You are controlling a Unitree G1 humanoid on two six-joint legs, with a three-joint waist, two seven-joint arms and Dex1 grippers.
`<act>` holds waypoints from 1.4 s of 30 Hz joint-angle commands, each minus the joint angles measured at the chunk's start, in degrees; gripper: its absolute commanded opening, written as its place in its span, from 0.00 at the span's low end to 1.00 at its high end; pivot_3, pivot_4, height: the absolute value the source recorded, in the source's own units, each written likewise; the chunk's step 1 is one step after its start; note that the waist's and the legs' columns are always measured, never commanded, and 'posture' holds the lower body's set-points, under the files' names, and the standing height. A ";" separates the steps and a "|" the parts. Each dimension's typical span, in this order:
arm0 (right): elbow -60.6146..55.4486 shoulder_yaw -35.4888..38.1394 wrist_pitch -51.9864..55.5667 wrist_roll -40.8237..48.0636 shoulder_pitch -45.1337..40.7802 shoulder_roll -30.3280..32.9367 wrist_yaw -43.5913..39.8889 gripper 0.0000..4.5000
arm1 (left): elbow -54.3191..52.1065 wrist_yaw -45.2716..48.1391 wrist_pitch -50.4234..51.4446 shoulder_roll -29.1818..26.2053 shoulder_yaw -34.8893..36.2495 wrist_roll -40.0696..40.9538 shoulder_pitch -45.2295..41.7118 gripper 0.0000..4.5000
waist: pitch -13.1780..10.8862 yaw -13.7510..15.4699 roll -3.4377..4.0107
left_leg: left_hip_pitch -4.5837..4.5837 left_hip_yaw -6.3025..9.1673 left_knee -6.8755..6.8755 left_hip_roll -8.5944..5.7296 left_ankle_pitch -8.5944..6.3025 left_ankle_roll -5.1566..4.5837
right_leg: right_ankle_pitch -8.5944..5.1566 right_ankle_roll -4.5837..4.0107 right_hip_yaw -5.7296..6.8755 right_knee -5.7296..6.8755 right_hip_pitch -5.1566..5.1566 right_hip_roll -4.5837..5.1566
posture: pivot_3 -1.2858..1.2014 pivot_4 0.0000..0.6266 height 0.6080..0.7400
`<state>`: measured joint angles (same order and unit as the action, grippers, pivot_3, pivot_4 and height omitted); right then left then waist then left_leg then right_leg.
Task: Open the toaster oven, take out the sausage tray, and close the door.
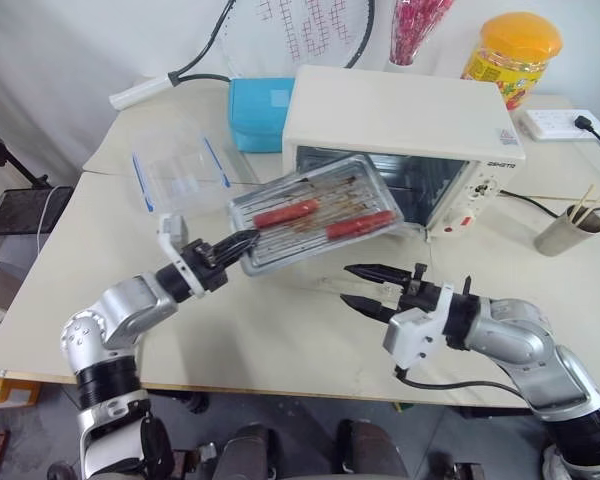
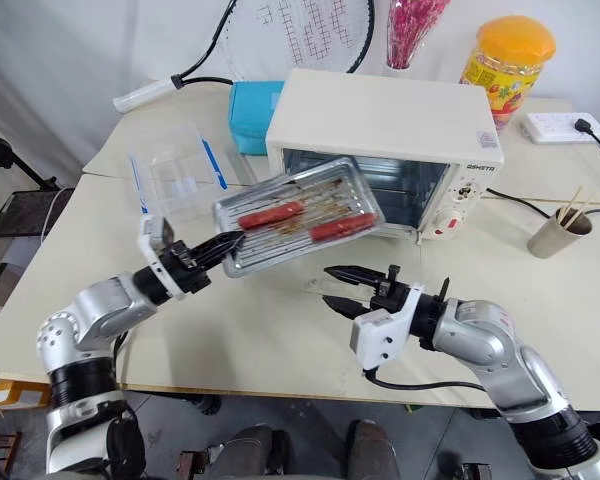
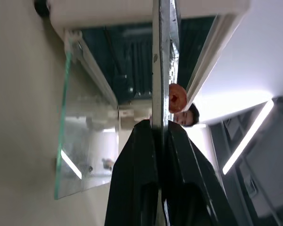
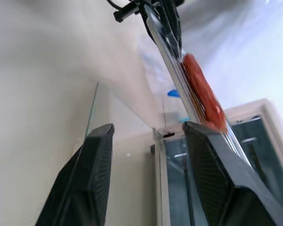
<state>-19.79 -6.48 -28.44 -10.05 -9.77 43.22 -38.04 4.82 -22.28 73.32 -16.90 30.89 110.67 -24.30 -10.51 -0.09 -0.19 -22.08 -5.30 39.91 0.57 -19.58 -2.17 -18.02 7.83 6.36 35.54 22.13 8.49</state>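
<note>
1. The left gripper is pinching the near-left edge of the tray, left of centre in the head views; in the left wrist view its black fingers are pressing the thin metal rim between them.
2. The tray is hanging in the air in front of the oven, tilted, with two red sausages lying on its rack.
3. The right gripper is sitting at lower centre with its fingers spread and nothing between them, just below the tray and apart from it.
4. The door is lying open, flat on the table beneath the tray, its glass showing in both wrist views.
5. Risk, as I judge it: one pinch at an edge is carrying the whole tray, so it could swing or slip, and the tilt could roll the sausages off.
6. Risk: the tray's far corner is sitting close to the oven mouth and could catch on the frame.
7. Risk: the door is not yet shut; reaching for it under the tray could knock the tray.
8. Writing: a small dark logo is showing on the oven's right panel, but it is too small to read; the yellow jar at upper right is carrying a label I cannot read either.
</note>
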 commanded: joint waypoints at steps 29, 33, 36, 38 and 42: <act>44.72 4.29 -4.99 28.60 -2.17 2.39 -23.84 0.01 | -26.59 11.22 -22.29 9.53 15.18 2.33 33.73 0.00 | 0.03 -0.53 0.02 | 0.96 0.09 -0.30 0.21 -0.10 0.14 | -0.21 -0.40 -0.29 -0.62 -1.06 0.04 | 0.52 0.24 1.00; 39.23 7.55 2.15 34.15 -2.24 0.71 -24.09 0.01 | -28.34 9.89 -24.65 11.35 13.99 2.33 34.20 0.00 | 0.03 0.08 0.03 | 0.95 0.09 -0.27 0.22 -0.17 0.13 | -0.20 -0.37 -0.30 -0.76 -1.09 0.06 | 0.52 0.24 1.00; 34.68 11.52 8.60 38.15 -3.41 -0.69 -20.39 0.01 | -29.31 9.12 -25.73 12.07 13.02 2.33 34.43 0.00 | 0.03 0.06 0.03 | 0.95 0.09 -0.27 0.24 -0.21 0.20 | -0.20 -0.38 -0.30 -0.77 -1.08 0.06 | 0.52 0.24 1.00; 32.19 13.44 12.04 39.82 -3.64 -0.90 -19.68 0.01 | -30.25 8.58 -26.46 12.53 11.92 2.33 34.79 0.00 | 0.03 0.07 0.03 | 0.92 0.08 -0.28 0.23 -0.24 0.21 | -0.20 -0.38 -0.32 -0.79 -1.06 0.06 | 0.52 0.24 1.00; 28.49 15.50 16.35 40.54 -3.74 -1.29 -19.09 0.01 | -32.02 6.93 -28.58 13.63 10.24 2.33 35.27 0.00 | 0.03 0.18 0.03 | 0.90 0.08 -0.29 0.24 -0.33 0.19 | -0.20 -0.38 -0.31 -0.83 -1.04 0.05 | 0.52 0.24 1.00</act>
<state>10.84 7.21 -13.51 29.13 -13.24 42.06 -57.65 -24.15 -15.34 45.72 -3.07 41.28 111.17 10.44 -10.47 0.09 -0.16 -21.19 -5.23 39.62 0.80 -19.92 -2.00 -18.22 7.45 6.06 34.69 21.09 8.52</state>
